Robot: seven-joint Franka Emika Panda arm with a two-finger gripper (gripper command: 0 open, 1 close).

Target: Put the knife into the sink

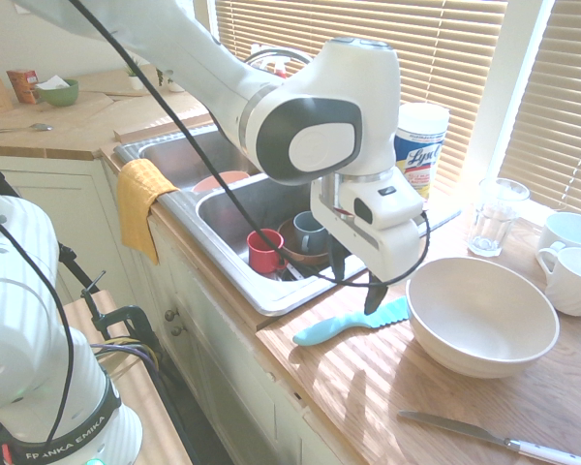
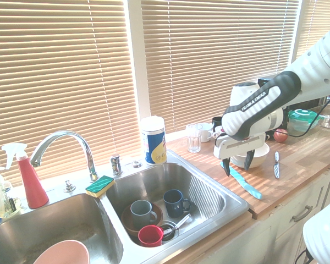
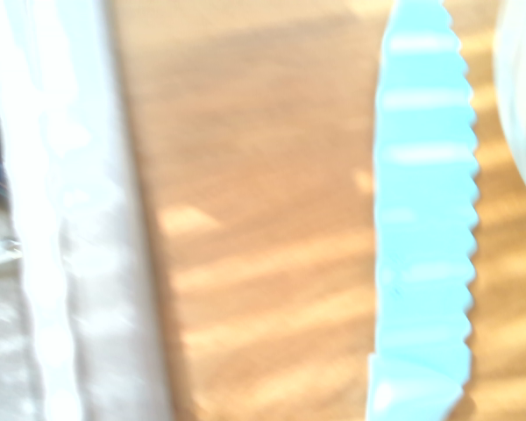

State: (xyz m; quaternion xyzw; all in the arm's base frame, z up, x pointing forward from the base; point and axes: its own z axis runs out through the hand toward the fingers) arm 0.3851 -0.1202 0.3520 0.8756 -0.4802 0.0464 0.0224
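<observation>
First exterior view, clock centred on the large cream bowl point(image 1: 482, 315): turquoise knife point(image 1: 353, 325) lies flat on the wooden tabletop point(image 1: 368, 392) at 9 o'clock, its rounded handle pointing outward and its blade end just beside the bowl. Hand point(image 1: 356, 281) is over the knife, fingers spread wide and pointing down, nothing held; clearance above the blade cannot be judged. Steel sink point(image 1: 268, 298) sits at 10 o'clock; knife is outside it. Silver-bladed knife with white handle point(image 1: 494, 440) at 6 o'clock, clear glass point(image 1: 495, 218) at 12, white mugs point(image 1: 573, 279) at 2, wipes canister point(image 1: 421, 150) at 11. Yellow towel point(image 1: 143, 201) hangs over the sink's front edge. Second exterior view, clock centred on the drain point(image 2: 169, 231) of the basin nearer the knife: dark blue mug point(image 2: 176, 203) near 1 o'clock, grey mug point(image 2: 142, 213) near 10, in a brown bowl point(image 2: 130, 226), red mug point(image 2: 150, 236) near 8. Other basin contains a pink bowl point(image 2: 63, 255). Green-and-yellow sponge point(image 2: 100, 186) rests near 10 o'clock, chrome faucet point(image 2: 71, 133) further out that way. Wrist view: serrated edge faces the cream bowl; picture is blurred.
</observation>
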